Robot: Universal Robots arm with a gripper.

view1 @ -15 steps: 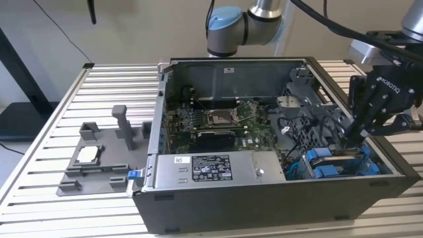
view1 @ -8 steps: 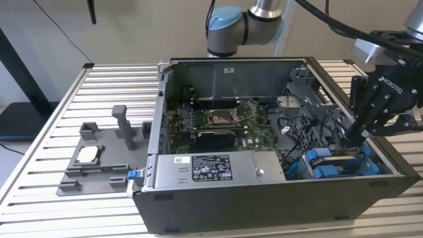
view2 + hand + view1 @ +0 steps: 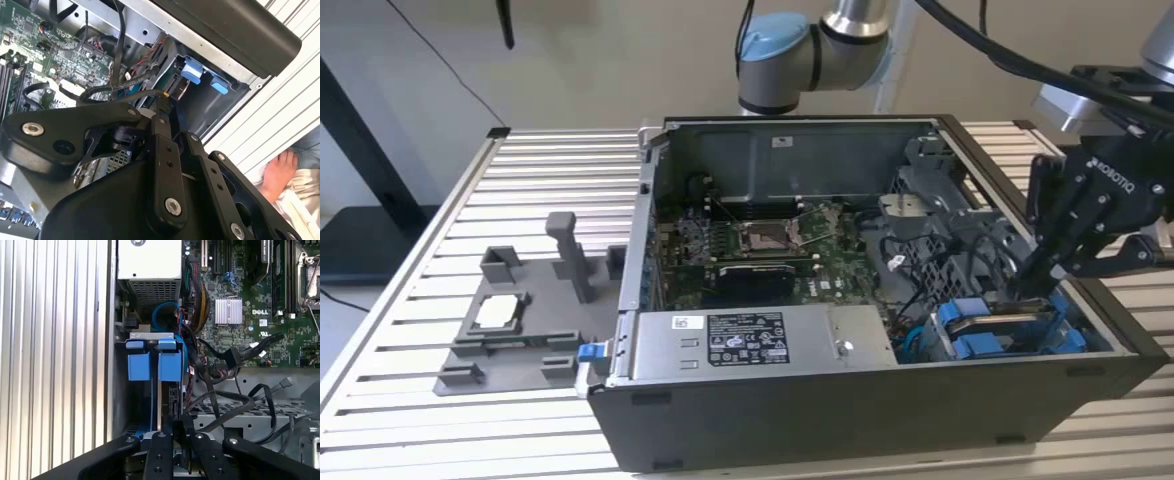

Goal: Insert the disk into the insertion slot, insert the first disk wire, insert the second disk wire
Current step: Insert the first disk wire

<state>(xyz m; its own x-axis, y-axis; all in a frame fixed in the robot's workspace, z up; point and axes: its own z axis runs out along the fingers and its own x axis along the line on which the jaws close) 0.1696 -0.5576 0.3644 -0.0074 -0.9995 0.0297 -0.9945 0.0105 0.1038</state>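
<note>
The disk (image 3: 994, 333) sits edge-up in the insertion slot (image 3: 1074, 345) at the case's front corner on the exterior view's right, with its blue carrier tabs (image 3: 150, 364) showing. My black gripper (image 3: 1031, 287) reaches down into the case right beside the disk. In both wrist views its fingers (image 3: 159, 452) stand close together, shut on the end of a black disk wire (image 3: 125, 95) at the disk's back edge (image 3: 170, 397). The wire's connector is mostly hidden between the fingertips (image 3: 161, 107).
The open computer case (image 3: 854, 400) lies on a slatted metal table (image 3: 547, 170). It holds a motherboard (image 3: 761, 245), a grey power-supply box (image 3: 747, 345) and loose black cables (image 3: 235, 357). A grey fixture (image 3: 520, 320) stands at the exterior view's left. A person's hand (image 3: 280, 170) rests beyond the table edge.
</note>
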